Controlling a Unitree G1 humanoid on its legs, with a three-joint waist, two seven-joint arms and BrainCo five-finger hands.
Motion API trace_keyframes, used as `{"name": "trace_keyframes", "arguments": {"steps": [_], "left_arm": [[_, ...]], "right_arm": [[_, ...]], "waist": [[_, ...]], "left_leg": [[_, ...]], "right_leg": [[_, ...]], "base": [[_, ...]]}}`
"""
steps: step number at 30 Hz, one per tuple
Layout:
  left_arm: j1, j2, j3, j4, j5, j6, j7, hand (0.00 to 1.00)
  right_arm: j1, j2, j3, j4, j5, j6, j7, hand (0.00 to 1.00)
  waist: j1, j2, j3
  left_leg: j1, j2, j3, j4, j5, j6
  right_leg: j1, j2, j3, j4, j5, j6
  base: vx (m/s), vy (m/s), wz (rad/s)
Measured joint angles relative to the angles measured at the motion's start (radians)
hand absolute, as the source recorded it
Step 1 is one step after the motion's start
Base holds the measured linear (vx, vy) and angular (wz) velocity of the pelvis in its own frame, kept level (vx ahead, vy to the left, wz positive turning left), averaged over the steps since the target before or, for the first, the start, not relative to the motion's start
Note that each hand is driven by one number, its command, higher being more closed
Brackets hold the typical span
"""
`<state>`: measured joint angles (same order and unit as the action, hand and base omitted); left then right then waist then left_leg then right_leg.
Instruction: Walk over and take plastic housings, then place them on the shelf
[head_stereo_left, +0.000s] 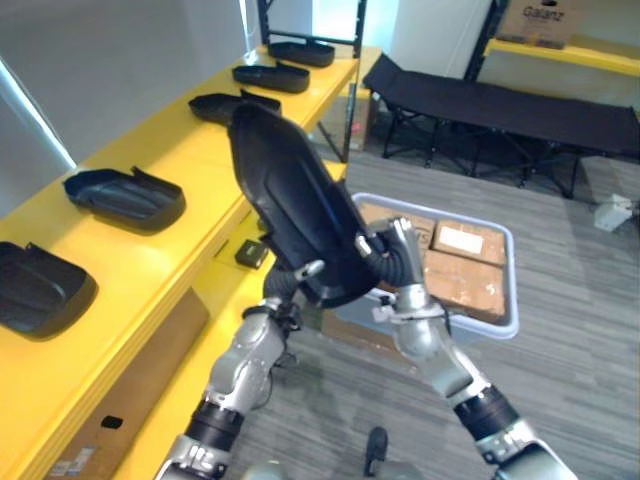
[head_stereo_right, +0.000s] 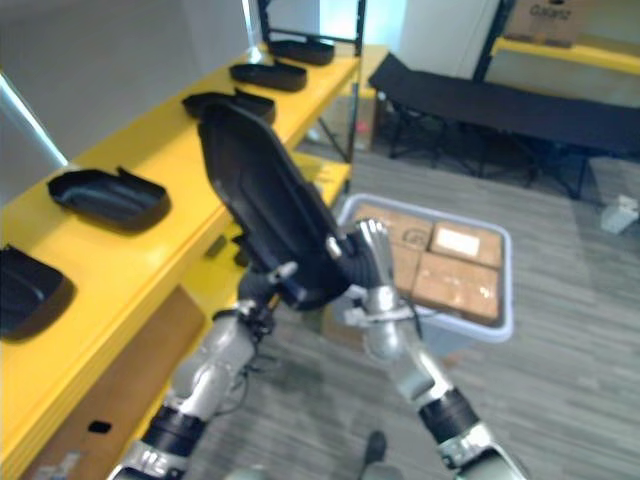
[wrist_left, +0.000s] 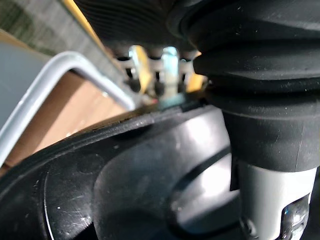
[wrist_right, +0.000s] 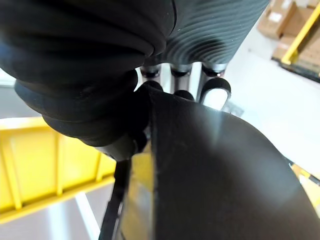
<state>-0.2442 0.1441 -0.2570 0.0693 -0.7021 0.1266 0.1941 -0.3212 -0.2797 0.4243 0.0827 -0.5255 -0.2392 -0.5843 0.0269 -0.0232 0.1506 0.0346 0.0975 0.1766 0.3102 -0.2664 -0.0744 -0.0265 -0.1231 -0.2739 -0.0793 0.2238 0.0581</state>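
Observation:
I hold one black plastic housing (head_stereo_left: 290, 200) tilted up in the air between both hands, just off the front edge of the long yellow shelf (head_stereo_left: 150, 262). My left hand (head_stereo_left: 284, 287) grips its lower end from below, with fingers (wrist_left: 161, 86) curled over the rim of the housing (wrist_left: 125, 185). My right hand (head_stereo_left: 398, 256) clasps its right edge, and its fingertips (wrist_right: 216, 93) hook over the edge of the housing (wrist_right: 215, 175). Several more housings lie in a row on the shelf top, the nearest ones at the left (head_stereo_left: 35, 288) and further along (head_stereo_left: 125, 197).
A grey tote (head_stereo_left: 508, 300) packed with cardboard boxes stands on the floor to the right of the shelf. A black folding cot (head_stereo_left: 500, 105) stretches behind it. A small black box (head_stereo_left: 252, 253) lies on the lower shelf level. A cardboard box (head_stereo_left: 545, 22) rests on a far yellow shelf.

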Motion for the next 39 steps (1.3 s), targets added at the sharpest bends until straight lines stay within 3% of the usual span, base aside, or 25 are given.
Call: {"name": "trace_keyframes", "arguments": {"steps": [1, 2, 8, 11, 26, 27, 34, 39], "left_arm": [[0.000, 0.000, 0.000, 0.000, -0.006, -0.006, 0.001, 0.00], [0.000, -0.001, 0.000, 0.000, -0.008, -0.018, 0.002, 1.00], [0.002, -0.017, 0.002, -0.001, -0.078, -0.082, 0.087, 1.00], [0.004, -0.038, 0.009, -0.002, -0.083, -0.099, 0.093, 1.00], [0.034, -0.043, 0.016, -0.012, -0.065, -0.103, 0.049, 1.00], [0.037, -0.043, 0.014, -0.012, -0.065, -0.103, 0.043, 1.00], [0.054, -0.037, 0.007, -0.020, -0.055, -0.110, 0.017, 1.00], [0.057, -0.035, -0.003, -0.077, 0.135, -0.166, 0.048, 1.00]], "right_arm": [[0.002, 0.000, 0.001, 0.000, 0.000, -0.002, 0.001, 1.00], [0.006, 0.002, 0.007, 0.002, 0.000, -0.005, 0.002, 1.00], [0.045, 0.021, 0.022, 0.008, 0.001, -0.021, 0.019, 1.00], [0.054, 0.024, 0.027, 0.010, 0.002, -0.021, 0.017, 1.00], [0.093, 0.029, 0.049, 0.007, 0.029, -0.071, -0.004, 1.00], [0.099, 0.030, 0.049, 0.007, 0.042, -0.079, -0.004, 0.00], [0.128, 0.032, 0.063, -0.004, 0.109, -0.159, -0.004, 0.00], [0.153, 0.032, 0.064, -0.037, 0.203, -0.188, 0.000, 0.00]], "waist": [[0.000, 0.000, 0.000], [0.000, 0.000, 0.000], [0.001, 0.000, 0.000], [0.001, 0.000, 0.000], [-0.003, 0.007, -0.024], [-0.003, 0.008, -0.028], [-0.012, 0.008, -0.028], [-0.014, 0.008, -0.028]], "left_leg": [[0.000, -0.001, 0.000, 0.000, 0.000, 0.000], [0.000, -0.001, 0.000, 0.000, 0.000, 0.000], [0.000, -0.001, 0.000, -0.002, 0.000, 0.000], [0.000, 0.000, 0.001, -0.002, 0.000, 0.000], [0.001, -0.001, 0.008, -0.008, 0.000, 0.000], [0.003, -0.001, 0.010, -0.009, 0.000, 0.000], [0.016, -0.002, 0.030, -0.013, -0.001, 0.001], [0.015, -0.001, 0.032, -0.013, -0.001, 0.000]], "right_leg": [[0.000, 0.000, 0.000, 0.000, 0.000, 0.000], [0.000, -0.001, 0.000, 0.000, 0.001, 0.001], [0.001, -0.001, 0.000, 0.000, -0.001, -0.001], [0.000, 0.000, 0.000, 0.000, -0.002, -0.003], [-0.006, 0.002, 0.007, 0.000, -0.002, -0.006], [-0.006, 0.002, 0.009, 0.000, -0.001, -0.006], [-0.009, 0.002, 0.030, -0.001, -0.005, -0.013], [-0.011, 0.004, 0.032, -0.002, -0.006, -0.013]], "base": [[0.00, 0.000, 0.00], [0.00, 0.000, 0.00], [0.00, 0.000, 0.00], [0.00, 0.000, 0.00], [0.00, 0.000, 0.00], [0.00, 0.000, -0.04], [-0.02, 0.007, -0.09], [-0.01, -0.001, 0.00]]}}
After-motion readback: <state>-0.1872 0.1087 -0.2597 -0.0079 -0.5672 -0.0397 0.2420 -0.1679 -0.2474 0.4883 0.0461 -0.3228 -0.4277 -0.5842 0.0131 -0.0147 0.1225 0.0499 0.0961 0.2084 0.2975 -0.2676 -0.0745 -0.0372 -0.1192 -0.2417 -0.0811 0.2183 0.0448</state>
